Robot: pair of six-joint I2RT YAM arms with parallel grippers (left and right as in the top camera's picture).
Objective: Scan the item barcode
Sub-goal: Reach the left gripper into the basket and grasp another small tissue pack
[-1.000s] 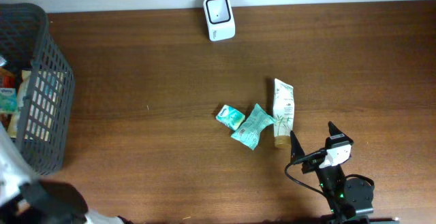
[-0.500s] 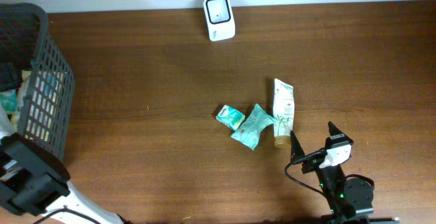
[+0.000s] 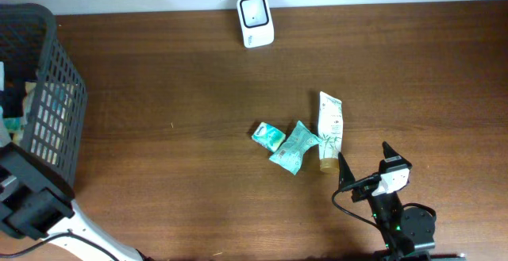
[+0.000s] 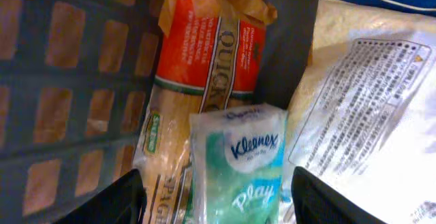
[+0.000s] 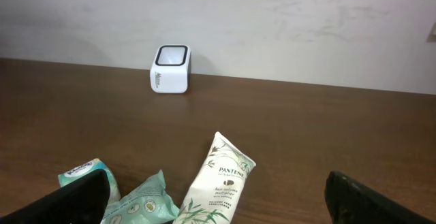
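Note:
In the left wrist view a green-and-white Kleenex tissue pack (image 4: 235, 163) lies inside the grey basket (image 4: 61, 81). My left gripper (image 4: 218, 197) is open and straddles the pack. One of its dark fingers (image 4: 116, 200) stands clear on the left, the other close on the right. No barcode shows on the pack. The white scanner (image 3: 255, 21) stands at the table's far edge, also the scanner (image 5: 169, 69) in the right wrist view. My right gripper (image 3: 363, 151) is open and empty, well above the table just in front of a white Pantene tube (image 3: 329, 130).
In the basket an orange spaghetti pack (image 4: 204, 54) and a white printed bag (image 4: 368, 101) flank the tissue pack. The basket (image 3: 48, 110) sits at the table's left end. Two teal packets (image 3: 268, 136) (image 3: 295, 147) lie left of the tube.
The left arm has shifted at the basket's near side in the overhead view. The right arm and the items on the table have not moved.

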